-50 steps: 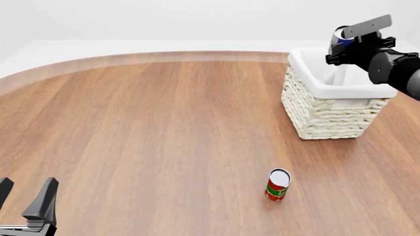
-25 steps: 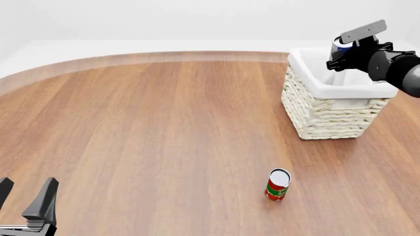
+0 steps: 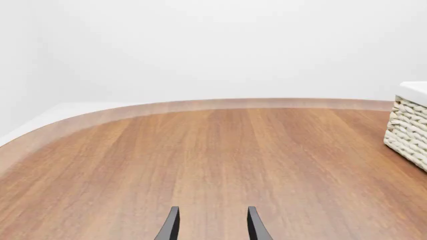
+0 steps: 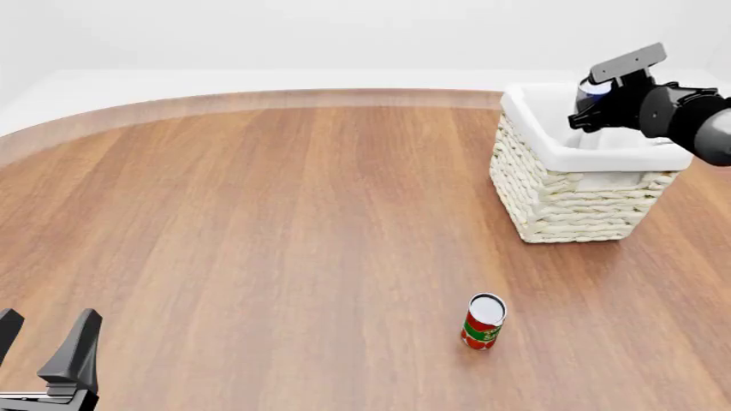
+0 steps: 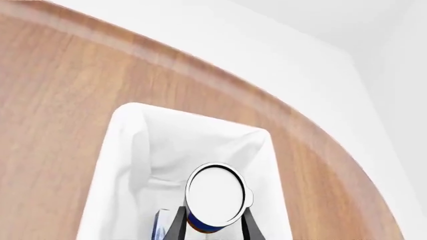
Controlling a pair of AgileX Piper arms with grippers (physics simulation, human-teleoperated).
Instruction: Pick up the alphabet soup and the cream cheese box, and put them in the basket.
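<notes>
Left wrist view: our left pincer (image 3: 212, 226) is hovering released over the bare surface (image 3: 200, 160).

Front view: our right pincer (image 4: 591, 101) is grasping the alphabet soup (image 4: 593, 91) above the basket (image 4: 571, 184) near the far right corner.

Right wrist view: the cream cheese box (image 5: 161, 227) is lying inside.

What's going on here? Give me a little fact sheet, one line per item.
right gripper: shut on the alphabet soup, above the basket
left gripper: open, holding nothing, near edge of the table
basket contents: a blue and white item shows inside, likely the cream cheese box
red and green can: upright on the table, apart from the basket
</notes>
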